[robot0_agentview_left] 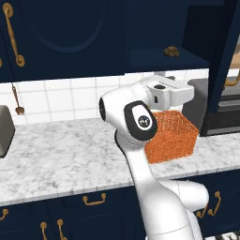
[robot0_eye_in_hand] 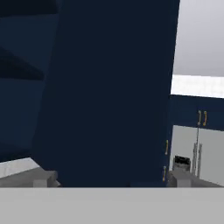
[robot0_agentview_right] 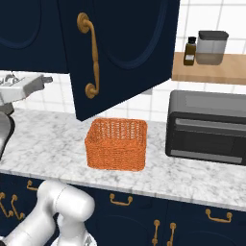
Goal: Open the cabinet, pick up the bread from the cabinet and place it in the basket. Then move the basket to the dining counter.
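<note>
Marble worktop (robot0_agentview_right: 202, 180), basket (robot0_agentview_right: 116, 143), cabinet (robot0_agentview_right: 129, 48) open

Base cams flanking basket (robot0_agentview_left: 171, 136); hand-cam close.

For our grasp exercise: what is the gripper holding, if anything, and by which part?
Nothing: the two-finger gripper is open and empty, facing the dark navy cabinet door.

The cabinet (robot0_agentview_left: 220, 51) stands open, what looks like the bread (robot0_agentview_left: 171, 51) on its shelf above the basket (robot0_agentview_left: 171, 136).
</note>
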